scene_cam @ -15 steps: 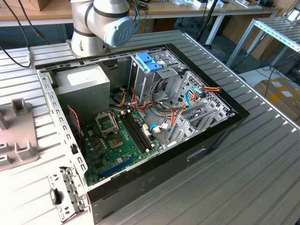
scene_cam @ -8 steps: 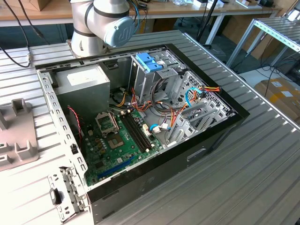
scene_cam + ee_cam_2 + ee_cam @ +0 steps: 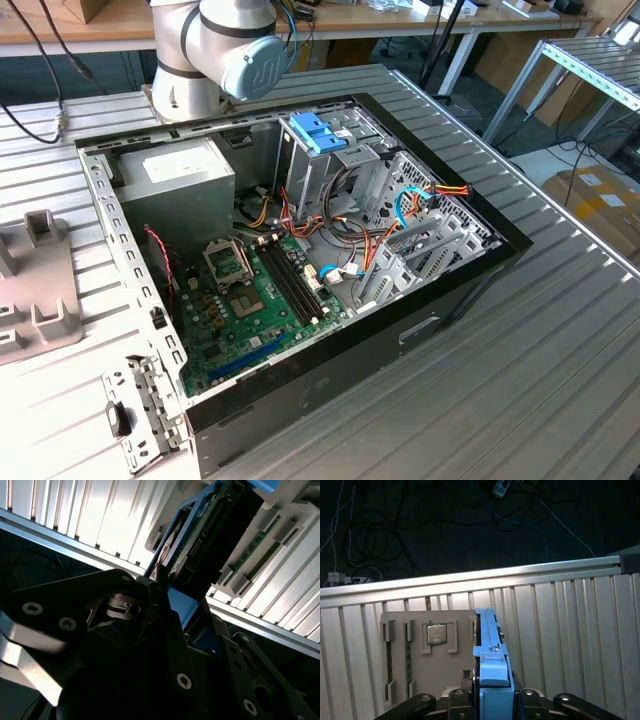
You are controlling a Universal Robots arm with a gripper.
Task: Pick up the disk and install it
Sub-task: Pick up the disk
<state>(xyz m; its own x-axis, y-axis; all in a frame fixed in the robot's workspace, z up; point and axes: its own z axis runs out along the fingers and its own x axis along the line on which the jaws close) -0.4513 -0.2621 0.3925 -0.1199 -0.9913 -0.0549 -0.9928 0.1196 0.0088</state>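
Over the ribbed metal table [image 3: 560,630], in both wrist views, the gripper [image 3: 492,702] has its jaws closed tight on the disk [image 3: 487,640], pressing its 2 flat sides. The disk stands on edge along one side of a grey tray [image 3: 445,675] holding 1 processor chip [image 3: 436,633]; whether disk and tray touch is unclear. In the exterior view, an open computer case [image 3: 300,250] lies just beside the arm [image 3: 215,50].

the disk [image 3: 490,645] (dark body, blue rails) stands on edge.
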